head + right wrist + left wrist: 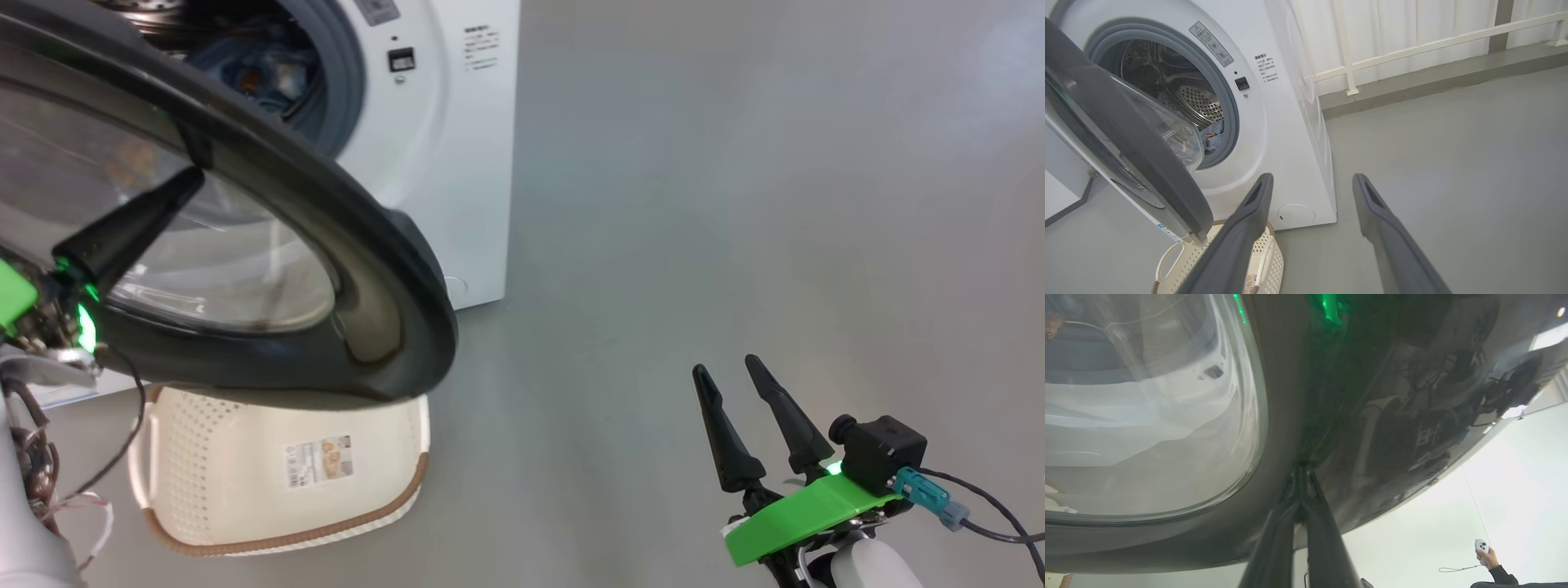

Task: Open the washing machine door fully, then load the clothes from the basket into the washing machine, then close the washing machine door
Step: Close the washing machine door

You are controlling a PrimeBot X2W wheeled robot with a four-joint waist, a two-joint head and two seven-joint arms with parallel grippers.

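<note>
The washing machine door (392, 269) stands partly open, and its black rim and glass bowl take up the upper left of the head view. My left gripper (189, 181) is shut, with its tips pressed against the door's outer face, on the dark rim (1372, 416) beside the glass. Behind the door the washing machine (465, 163) shows its drum, with blue clothes (261, 69) inside, also seen low in the drum (1214, 136). The basket (245, 490) sits on the floor under the door and looks empty. My right gripper (727, 369) hangs open over bare floor to the right, holding nothing.
Grey floor (735, 204) stretches free to the right of the machine. A white railing (1412, 49) and a pale wall run behind it. A person's hand (1488, 555) holds a white controller at the lower right of the left wrist view. The door overhangs the basket.
</note>
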